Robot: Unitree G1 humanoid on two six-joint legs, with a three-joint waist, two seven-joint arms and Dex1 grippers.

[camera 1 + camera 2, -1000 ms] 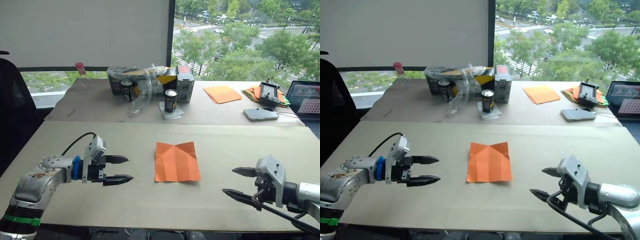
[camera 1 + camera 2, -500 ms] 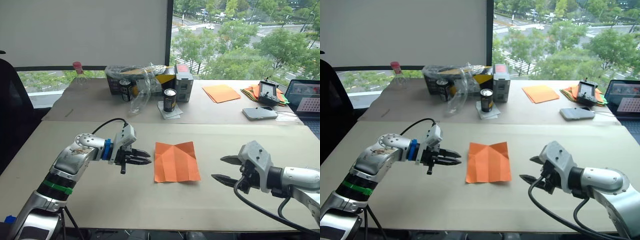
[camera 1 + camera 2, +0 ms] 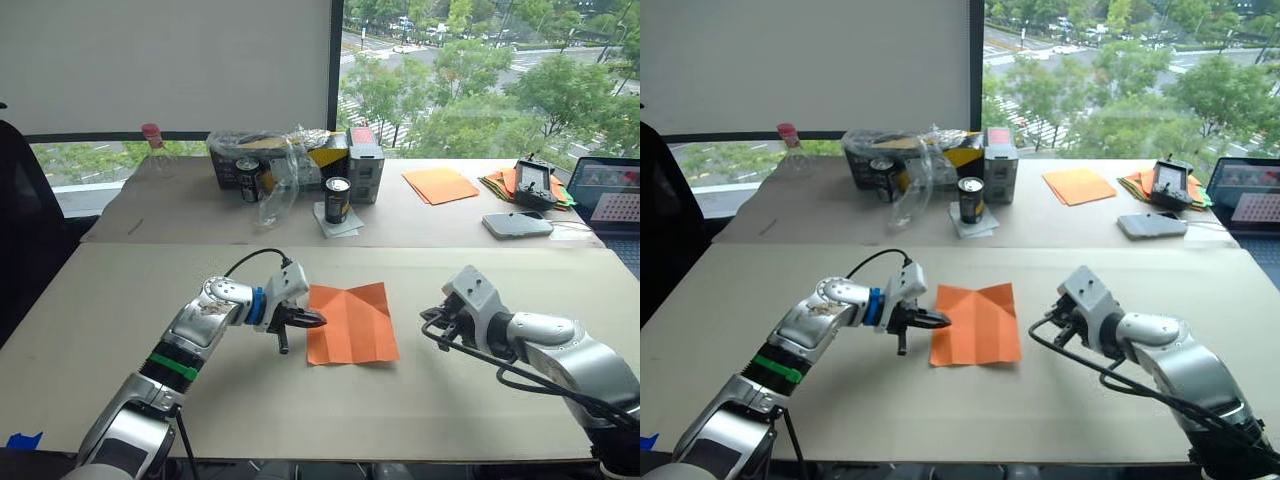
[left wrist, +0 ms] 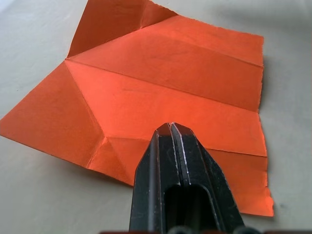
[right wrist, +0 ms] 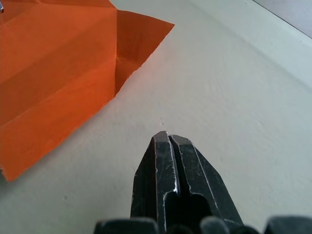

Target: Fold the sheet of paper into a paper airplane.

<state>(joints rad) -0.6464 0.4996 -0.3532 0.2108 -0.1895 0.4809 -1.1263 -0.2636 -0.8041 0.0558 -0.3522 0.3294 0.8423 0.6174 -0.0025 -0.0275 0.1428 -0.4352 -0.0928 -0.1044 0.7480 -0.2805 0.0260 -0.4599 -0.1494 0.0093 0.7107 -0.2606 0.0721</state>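
Since the earlier frames both arms have swung inward across the worktop (image 3: 120, 300) toward the sheet of paper (image 3: 350, 322), and both tools, which were spread open then, now have their fingers pressed together. The left tool (image 3: 318, 320) has its closed tips at the sheet's left edge; in the left wrist view the black fingers (image 4: 181, 170) meet with no gap and their tip lies over the near border of the orange sheet, holding nothing between them. The right tool (image 3: 428, 318) sits just beside the sheet's right edge, apart from it, and in the right wrist view its fingers (image 5: 168, 165) are likewise closed on nothing, hovering over bare worktop with the sheet's corner ahead. The sheet lies flat in the middle of the near worktop between the two tools, marked with lengthwise creases and diagonal creases at its two opened-out far corners. Farther back, on the second worktop by the window, stand two dark cans (image 3: 339, 200), a clutter of boxes and clear plastic wrap (image 3: 290, 165), a bottle with a pink cap (image 3: 153, 140), a stack of orange sheets (image 3: 443, 186), a multicoloured paper bundle (image 3: 500, 186), a phone (image 3: 517, 224) and a laptop (image 3: 612, 200).
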